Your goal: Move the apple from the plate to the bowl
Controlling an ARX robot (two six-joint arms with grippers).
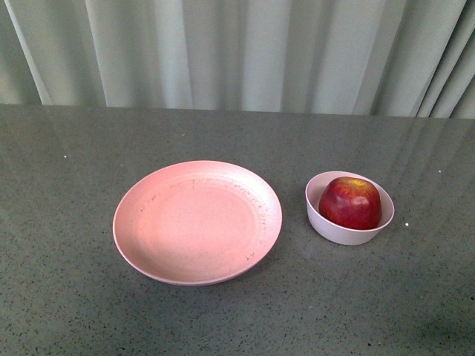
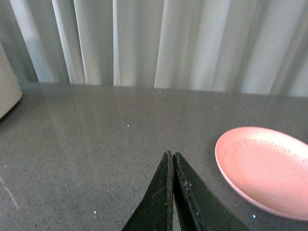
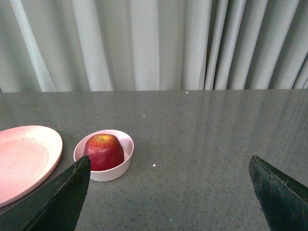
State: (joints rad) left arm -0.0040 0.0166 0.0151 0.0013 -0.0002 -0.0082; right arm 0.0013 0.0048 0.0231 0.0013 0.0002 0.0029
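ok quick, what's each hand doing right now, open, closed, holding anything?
Left hand: closed, holding nothing.
Right hand: open wide, holding nothing; the apple sits in the bowl.

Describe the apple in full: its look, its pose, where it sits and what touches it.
The dark red round apple has glossy skin and a yellowish patch around its stem dip, which faces up, so it sits upright. It rests inside the small deep pale pink bowl, nearly filling it, its top rising above the rim. The bowl stands on the grey speckled table, to the right of the wide shallow pink plate and apart from it. Only the bowl touches the apple; no fingers are near it.
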